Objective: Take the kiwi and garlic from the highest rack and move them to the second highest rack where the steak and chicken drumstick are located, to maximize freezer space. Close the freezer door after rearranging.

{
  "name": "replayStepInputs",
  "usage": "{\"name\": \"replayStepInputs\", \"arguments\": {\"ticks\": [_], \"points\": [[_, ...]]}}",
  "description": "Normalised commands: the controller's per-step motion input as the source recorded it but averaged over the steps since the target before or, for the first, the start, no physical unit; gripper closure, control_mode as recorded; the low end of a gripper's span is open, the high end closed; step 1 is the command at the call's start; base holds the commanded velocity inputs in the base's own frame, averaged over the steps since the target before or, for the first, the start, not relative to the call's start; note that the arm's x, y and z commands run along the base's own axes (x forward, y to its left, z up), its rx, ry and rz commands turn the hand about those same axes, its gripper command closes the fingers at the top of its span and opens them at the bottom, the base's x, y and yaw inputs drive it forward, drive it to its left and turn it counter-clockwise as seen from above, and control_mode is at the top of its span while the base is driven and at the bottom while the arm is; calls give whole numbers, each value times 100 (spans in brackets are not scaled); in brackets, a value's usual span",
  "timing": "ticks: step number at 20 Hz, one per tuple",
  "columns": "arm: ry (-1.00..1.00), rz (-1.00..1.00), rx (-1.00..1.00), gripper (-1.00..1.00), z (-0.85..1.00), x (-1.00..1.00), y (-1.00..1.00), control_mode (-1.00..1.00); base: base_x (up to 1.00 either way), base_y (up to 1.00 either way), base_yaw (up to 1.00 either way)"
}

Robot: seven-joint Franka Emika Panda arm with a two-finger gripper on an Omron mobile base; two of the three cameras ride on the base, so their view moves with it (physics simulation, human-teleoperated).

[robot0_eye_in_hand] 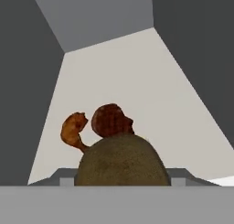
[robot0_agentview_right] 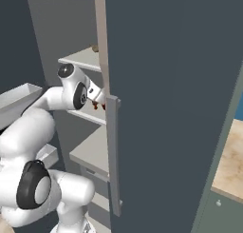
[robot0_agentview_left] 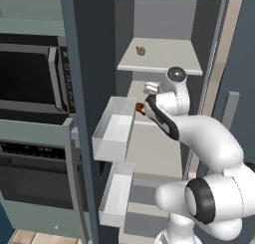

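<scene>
1. The tool (robot0_agentview_left: pixel 149 88) reaches into the open freezer at the level of the second highest rack (robot0_agentview_left: pixel 144 133), with the white arm's wrist just behind it.
2. In the hand view a brownish-green rounded thing, apparently the kiwi (robot0_eye_in_hand: pixel 121 161), sits right at the tool's tip, with the fingers showing on either side of it; I cannot tell whether the tool is clamped on it or apart.
3. Just beyond the kiwi, farther along the tool's line of sight, lies the dark red-brown steak (robot0_eye_in_hand: pixel 111 119) on the pale rack.
4. To the left of the steak in the hand view, touching or nearly touching it, is the orange-brown chicken drumstick (robot0_eye_in_hand: pixel 74 129).
5. Above the tool, on the highest rack (robot0_agentview_left: pixel 164 63), a small round brownish item (robot0_agentview_left: pixel 141 51) rests alone; it is too small to name for certain.
6. Below and to the left of the tool, two white door bins (robot0_agentview_left: pixel 114 128) hang on the open freezer door (robot0_agentview_left: pixel 84 88).
</scene>
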Motion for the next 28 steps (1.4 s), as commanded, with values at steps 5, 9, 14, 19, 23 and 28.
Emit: {"name": "replayStepInputs", "arguments": {"ticks": [5, 9, 14, 19, 23, 28], "points": [[-5, 0, 0, 100, -56, 43, 0, -100, 0, 0, 0], [-4, 0, 0, 100, -44, 43, 0, -100, 0, 0, 0], [0, 0, 0, 100, -24, 59, 0, -100, 0, 0, 0], [0, 0, 0, 100, -19, 66, -1, -100, 0, 0, 0], [0, 0, 0, 100, -19, 62, -3, -100, 0, 0, 0], [-1, 0, 0, 100, -29, 48, 0, -100, 0, 0, 0]]}}
